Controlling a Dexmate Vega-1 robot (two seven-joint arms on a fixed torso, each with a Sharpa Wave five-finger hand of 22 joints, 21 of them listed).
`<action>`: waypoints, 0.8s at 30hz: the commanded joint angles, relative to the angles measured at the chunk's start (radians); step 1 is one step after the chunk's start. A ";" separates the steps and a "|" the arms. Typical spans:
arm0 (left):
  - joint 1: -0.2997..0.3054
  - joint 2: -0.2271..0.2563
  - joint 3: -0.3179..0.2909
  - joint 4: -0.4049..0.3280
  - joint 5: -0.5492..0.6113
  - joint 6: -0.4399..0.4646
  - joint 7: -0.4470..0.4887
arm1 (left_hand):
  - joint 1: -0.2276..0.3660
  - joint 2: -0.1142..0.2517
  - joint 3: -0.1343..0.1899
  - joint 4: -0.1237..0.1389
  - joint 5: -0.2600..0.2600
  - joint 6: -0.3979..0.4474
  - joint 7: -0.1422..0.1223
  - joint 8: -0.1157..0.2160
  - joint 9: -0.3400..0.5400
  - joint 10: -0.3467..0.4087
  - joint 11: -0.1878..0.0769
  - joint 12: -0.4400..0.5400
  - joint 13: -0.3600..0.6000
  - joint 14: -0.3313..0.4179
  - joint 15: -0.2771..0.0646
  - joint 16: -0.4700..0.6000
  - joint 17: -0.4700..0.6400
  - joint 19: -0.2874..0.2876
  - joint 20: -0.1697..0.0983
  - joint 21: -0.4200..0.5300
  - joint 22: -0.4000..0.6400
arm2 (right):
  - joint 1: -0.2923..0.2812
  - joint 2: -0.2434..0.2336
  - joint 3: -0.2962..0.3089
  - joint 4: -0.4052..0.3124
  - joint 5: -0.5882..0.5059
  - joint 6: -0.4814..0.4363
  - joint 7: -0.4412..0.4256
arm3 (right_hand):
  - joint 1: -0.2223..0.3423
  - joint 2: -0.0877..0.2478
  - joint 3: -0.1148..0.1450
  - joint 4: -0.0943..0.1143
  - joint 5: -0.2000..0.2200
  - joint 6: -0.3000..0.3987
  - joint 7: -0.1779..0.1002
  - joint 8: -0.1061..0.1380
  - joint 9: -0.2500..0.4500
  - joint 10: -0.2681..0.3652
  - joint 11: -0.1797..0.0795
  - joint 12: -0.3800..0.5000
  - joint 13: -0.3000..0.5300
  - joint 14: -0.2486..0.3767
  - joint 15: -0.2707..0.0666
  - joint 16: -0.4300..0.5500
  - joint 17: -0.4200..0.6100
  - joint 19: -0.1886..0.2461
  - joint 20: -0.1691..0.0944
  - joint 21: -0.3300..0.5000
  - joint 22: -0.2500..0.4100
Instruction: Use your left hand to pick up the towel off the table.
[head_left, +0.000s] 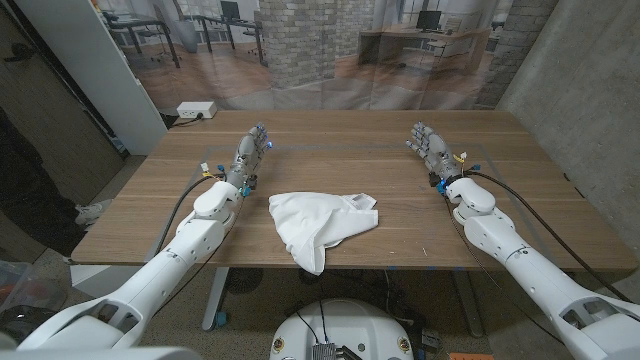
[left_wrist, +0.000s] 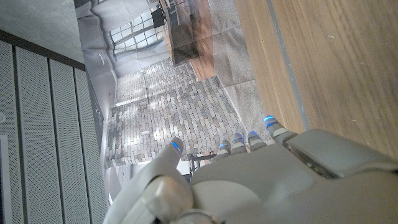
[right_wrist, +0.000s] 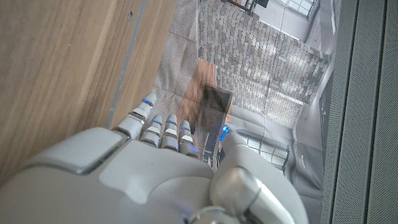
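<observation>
Left robot hand (head_left: 251, 153) is held above the wooden bench (head_left: 330, 150) toward its far left part, fingers extended away from the robot, holding nothing; right robot hand (head_left: 430, 148) mirrors it toward the far right part, likewise empty with fingers apart. White towel (head_left: 318, 222) lies crumpled on the bench between the two arms, near the front edge, one corner drooping over that edge; it sits just beside the left forearm, well apart from either hand. Head view gives the whole layout: both arms, towel, a white power strip (head_left: 195, 110) on the bench at its far left corner, and a printed backdrop (head_left: 330, 50) of a brick-walled office behind. Left wrist view adds the close detail: palm side of the left robot hand (left_wrist: 249, 180), blue-lit fingertips (left_wrist: 268, 119) reaching over the bench edge, thumb set apart from the rest, nothing between them. Right wrist view shows the same for the right robot hand (right_wrist: 149, 180): fingers side by side, thumb separate, bare wood alongside and the backdrop beyond.
</observation>
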 joint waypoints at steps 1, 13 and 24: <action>0.012 -0.036 -0.052 0.004 0.038 0.029 -0.028 | 0.001 0.044 0.007 -0.001 0.004 -0.007 0.000 0.005 0.005 -0.011 0.000 0.007 0.003 -0.018 0.001 0.006 0.003 -0.006 0.002 0.006 0.005 | -0.026 0.139 0.164 0.000 -0.151 -0.069 0.092 | 0.010 0.007 0.007 0.000 0.007 0.002 0.004 0.005 0.004 0.008 -0.002 0.006 0.005 0.004 0.006 0.007 0.001 0.006 0.000 0.006 0.004; 0.009 -0.058 -0.084 -0.004 0.076 0.047 -0.044 | 0.003 0.044 0.007 -0.002 0.003 0.002 -0.017 0.009 0.006 -0.011 0.004 0.007 0.003 -0.014 0.007 0.007 0.003 -0.001 0.014 0.006 0.005 | -0.042 0.234 0.276 -0.004 -0.252 -0.097 0.158 | 0.012 0.008 0.007 -0.001 0.006 0.002 0.005 0.005 0.004 0.009 -0.001 0.006 0.005 0.004 0.007 0.007 0.001 0.006 0.000 0.006 0.004; 0.009 -0.050 -0.092 -0.029 0.124 0.058 -0.045 | 0.021 0.030 0.010 -0.024 -0.003 0.020 -0.036 0.013 0.007 -0.013 0.021 0.007 0.004 0.018 0.044 0.015 0.001 0.019 0.071 0.010 0.005 | -0.046 0.279 0.326 -0.004 -0.298 -0.107 0.190 | 0.012 0.007 0.007 -0.001 0.006 0.003 0.005 0.005 0.004 0.009 0.000 0.006 0.006 0.005 0.006 0.008 0.001 0.006 0.001 0.006 0.004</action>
